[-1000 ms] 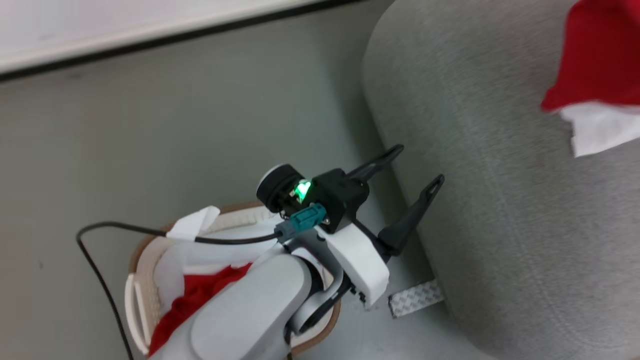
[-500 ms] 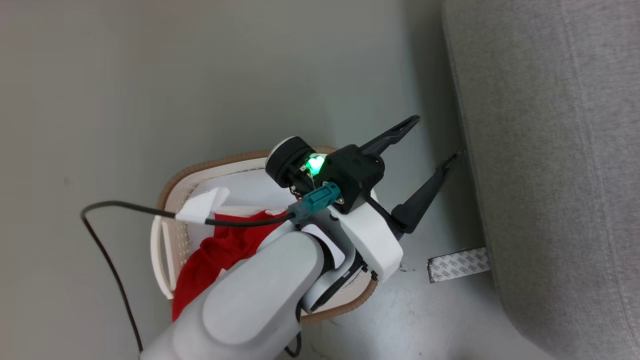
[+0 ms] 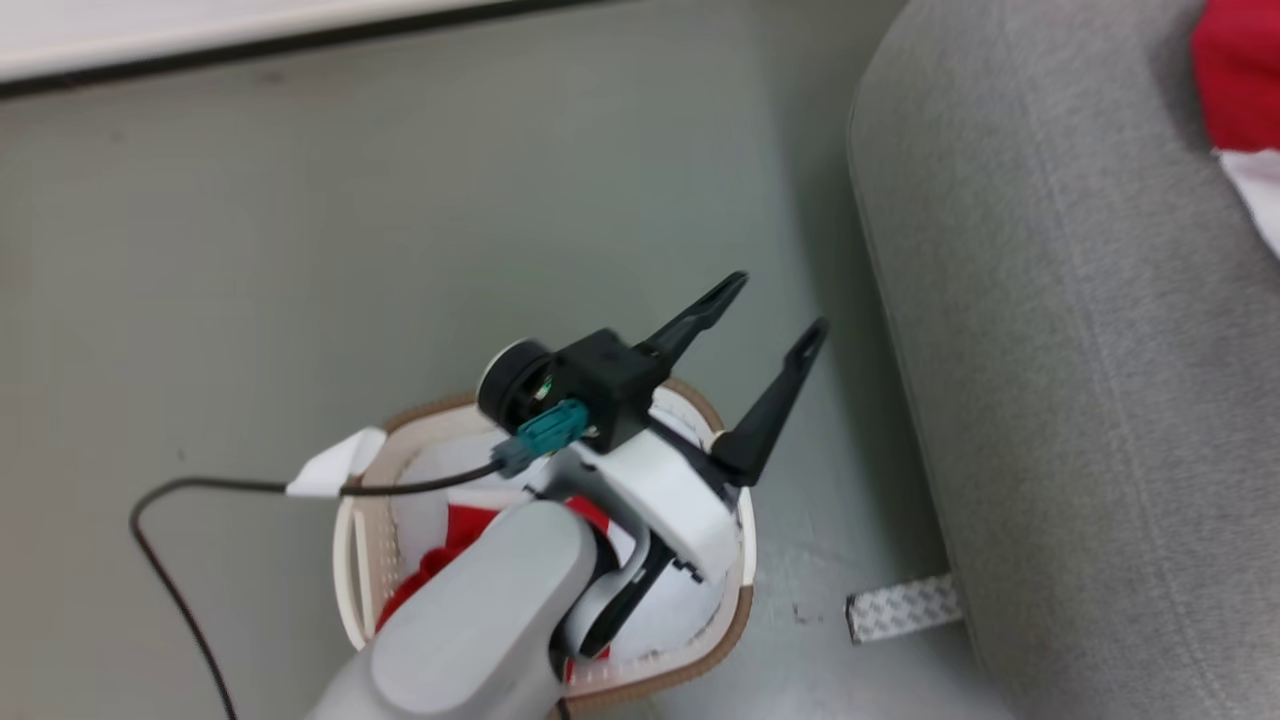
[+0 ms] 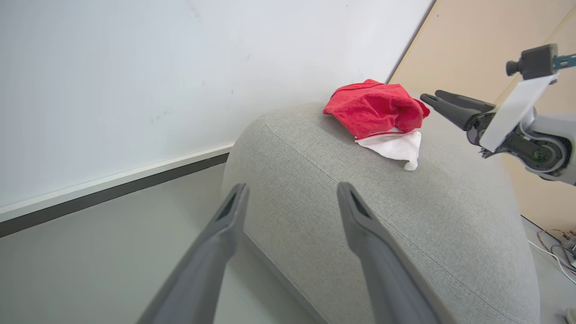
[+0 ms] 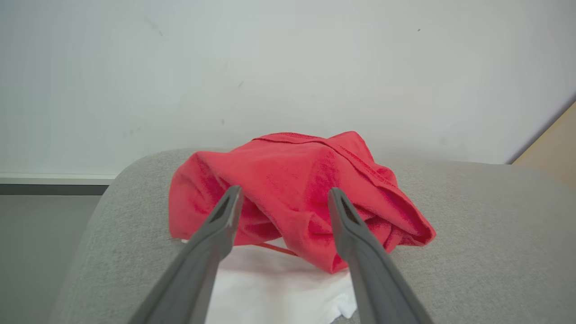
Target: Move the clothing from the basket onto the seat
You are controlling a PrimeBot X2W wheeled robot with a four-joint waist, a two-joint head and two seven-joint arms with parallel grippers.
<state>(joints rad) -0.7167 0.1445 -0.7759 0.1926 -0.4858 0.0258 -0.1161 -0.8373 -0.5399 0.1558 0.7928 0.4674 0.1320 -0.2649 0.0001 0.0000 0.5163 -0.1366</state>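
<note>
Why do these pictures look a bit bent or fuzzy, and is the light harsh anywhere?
Head view: even light, no glare, a soft shadow beside the seat. Left wrist view: the wide lens stretches the left hand. Right wrist view: the right hand looms large and soft-edged before the clothing.

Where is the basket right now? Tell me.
In the head view the basket sits on the floor at bottom centre, under the left arm, with the grey seat to its right and a tape strip between them.
</note>
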